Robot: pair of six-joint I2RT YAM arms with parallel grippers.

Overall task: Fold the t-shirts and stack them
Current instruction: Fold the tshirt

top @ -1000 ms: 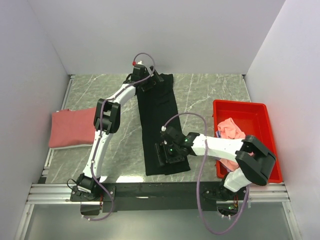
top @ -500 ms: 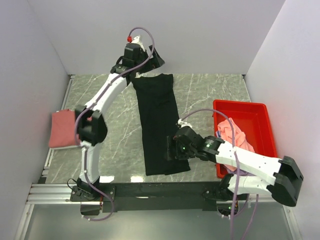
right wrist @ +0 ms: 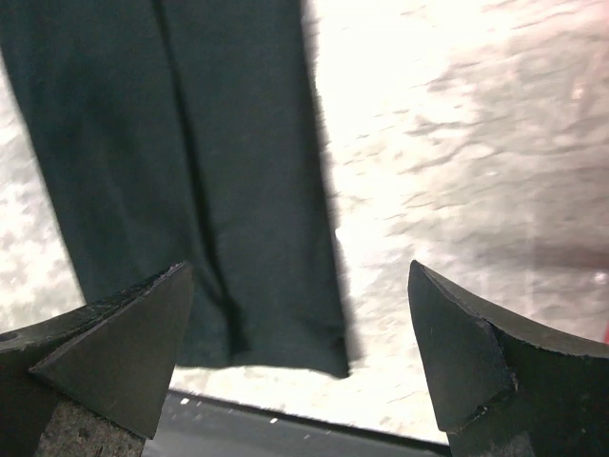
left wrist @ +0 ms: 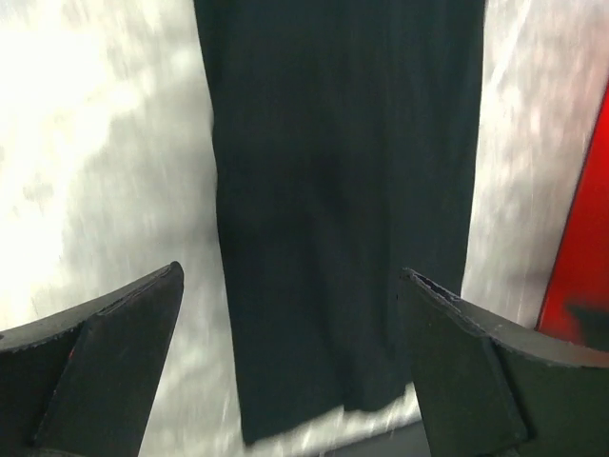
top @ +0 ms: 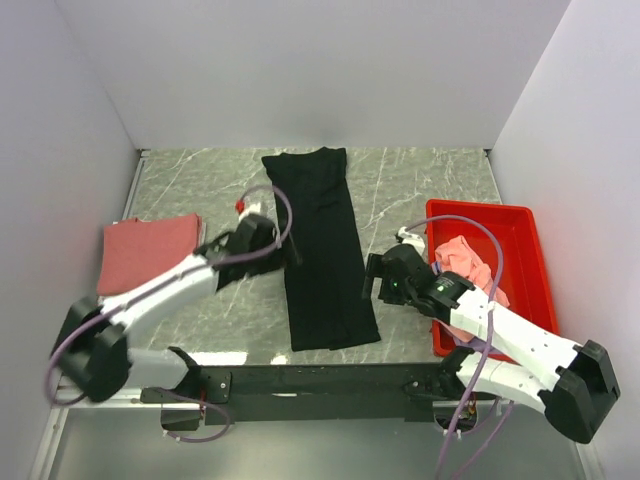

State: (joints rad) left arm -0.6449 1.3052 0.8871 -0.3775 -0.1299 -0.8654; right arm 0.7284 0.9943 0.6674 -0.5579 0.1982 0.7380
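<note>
A long black cloth t-shirt (top: 320, 245), folded into a narrow strip, lies flat down the middle of the grey marbled table (top: 430, 185), running from 12 o'clock to 6 o'clock with its near end close to the table's front edge. At 9 o'clock a salmon-red cloth t-shirt (top: 145, 252) lies folded in a flat rectangle at the table's left edge. At 3 to 4 o'clock stands a red rectangular plastic bin (top: 482, 207) with a crumpled pink cloth t-shirt (top: 462, 260) inside. The left hand (top: 285, 243) hovers at the strip's 9 o'clock edge, its fingers spread wide and released, nothing between them. The right hand (top: 378, 278) hangs between the strip's 3 o'clock edge and the bin, likewise spread wide and empty. Both wrist views look down on the black strip between parted fingers.
</note>
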